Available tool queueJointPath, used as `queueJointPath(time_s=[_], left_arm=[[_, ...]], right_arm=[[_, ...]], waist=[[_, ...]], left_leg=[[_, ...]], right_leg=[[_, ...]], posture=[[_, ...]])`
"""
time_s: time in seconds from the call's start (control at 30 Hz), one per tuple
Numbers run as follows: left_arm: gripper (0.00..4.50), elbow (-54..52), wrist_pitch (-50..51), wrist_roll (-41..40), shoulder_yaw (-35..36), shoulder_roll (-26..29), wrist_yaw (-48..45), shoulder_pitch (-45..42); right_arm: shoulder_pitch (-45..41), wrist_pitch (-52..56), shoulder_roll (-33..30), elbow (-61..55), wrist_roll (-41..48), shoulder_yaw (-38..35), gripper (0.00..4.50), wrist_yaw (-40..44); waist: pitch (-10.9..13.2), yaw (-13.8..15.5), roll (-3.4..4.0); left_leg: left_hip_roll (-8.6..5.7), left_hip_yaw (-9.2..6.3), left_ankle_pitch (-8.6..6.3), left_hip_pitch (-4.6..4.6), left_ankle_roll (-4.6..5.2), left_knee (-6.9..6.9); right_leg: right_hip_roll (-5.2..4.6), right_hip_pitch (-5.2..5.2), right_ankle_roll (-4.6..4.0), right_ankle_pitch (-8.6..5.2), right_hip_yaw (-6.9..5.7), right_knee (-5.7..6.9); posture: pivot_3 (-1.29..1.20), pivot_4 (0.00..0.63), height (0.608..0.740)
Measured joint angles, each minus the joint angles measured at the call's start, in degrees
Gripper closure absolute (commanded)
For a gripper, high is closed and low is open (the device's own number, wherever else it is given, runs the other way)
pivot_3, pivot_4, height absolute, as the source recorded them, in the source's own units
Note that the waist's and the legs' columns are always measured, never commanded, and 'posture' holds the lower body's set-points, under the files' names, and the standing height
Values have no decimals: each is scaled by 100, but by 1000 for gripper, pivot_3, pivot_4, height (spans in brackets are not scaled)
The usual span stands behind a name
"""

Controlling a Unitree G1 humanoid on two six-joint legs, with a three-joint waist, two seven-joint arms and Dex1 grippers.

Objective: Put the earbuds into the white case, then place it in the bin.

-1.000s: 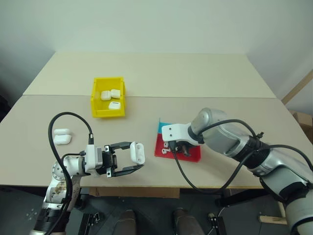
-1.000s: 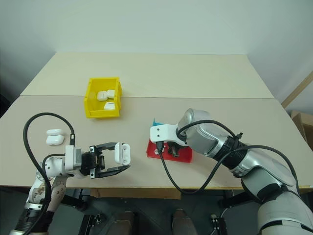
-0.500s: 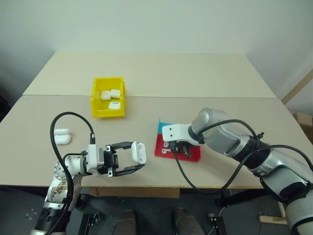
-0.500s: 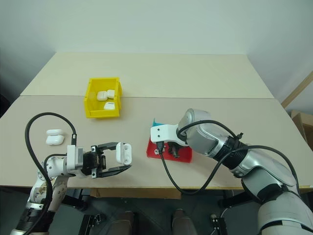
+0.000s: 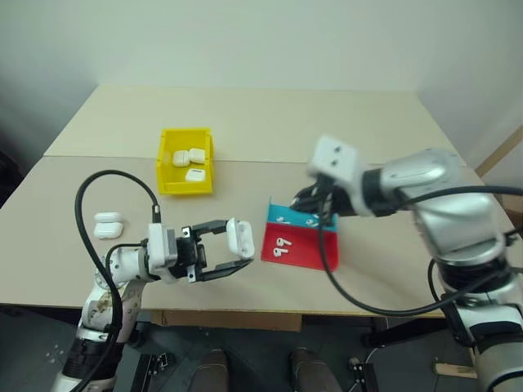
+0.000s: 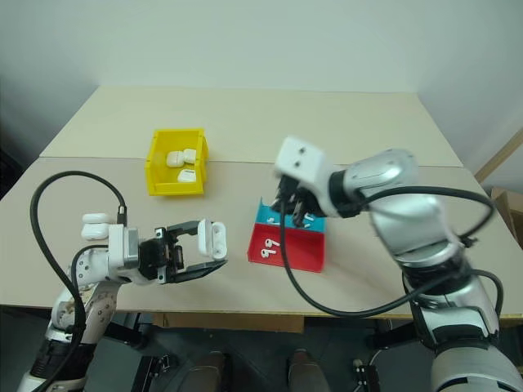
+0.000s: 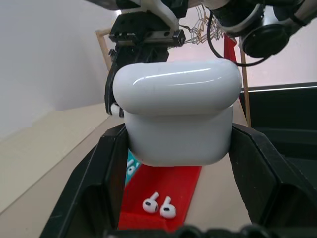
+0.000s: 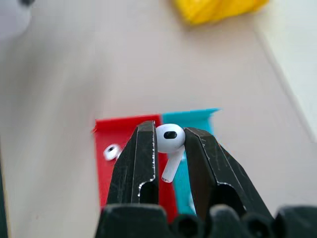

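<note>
Fingers (image 8: 146, 163) of the right gripper (image 8: 168, 148) pinch one white earbud (image 8: 170, 140) between their tips, its stem pointing down between the pads. The gripper hangs in the air above the far, blue end of the red-and-blue tray (image 5: 306, 251), clear of its surface. Two more earbuds (image 5: 283, 247) lie side by side on the red part of the tray, and a few small white pieces sit on the blue strip, too small to tell apart.

The left gripper (image 5: 233, 249) has its two black fingers (image 7: 91, 183) clamped on the sides of the white case (image 7: 177, 116), lid open, held level above the near edge of the table (image 5: 270, 122) and pointing toward the tray. The case is near the tray's left side but apart from it, and the right gripper is above and beyond it.

Farther back on the left stands the yellow bin (image 5: 186, 162) with three white cases (image 5: 189, 161) inside. One spare case lies open on the table at the left, near a black cable (image 5: 102, 196) looping over the left arm.
</note>
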Motion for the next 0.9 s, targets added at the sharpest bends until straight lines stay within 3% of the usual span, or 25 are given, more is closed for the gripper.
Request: queueJointPath(time_s=[0.13, 0.3, 0.6, 0.9], left_arm=[[1725, -122, 434, -119, -163, -176, 206, -470], [1725, -305, 748, -230, -320, -362, 263, -747], [1725, -582, 918, -618, -381, -461, 197, -794], [1725, -747, 1062, -858, -382, -476, 134, -793]], right_arm=[[889, -556, 885, -813, 588, -1513, 3820, -600], [1392, -1373, 1390, -1295, 1600, -2367, 3820, -772], [1892, -3406, 2021, -888, 2773, -2330, 3820, -724], [1996, -4729, 1797, -76, 3246, -1701, 3820, 75]], waist=[[0, -6, 0], [0, -52, 1], [0, -62, 1], [1, -60, 1]], left_leg=[[0, 0, 0, -6, 0, -1], [2, 4, 0, 5, 0, -4], [2, 7, 0, 11, 0, -5], [2, 7, 0, 12, 0, -5]], right_leg=[[2, -2, 1, 0, 1, -1], [4, 2, 1, 0, 7, 3], [6, 6, 1, 0, 13, 1], [7, 5, 1, 0, 14, 1]], posture=[[0, 150, 740], [0, 150, 740], [0, 150, 740], [0, 150, 740]])
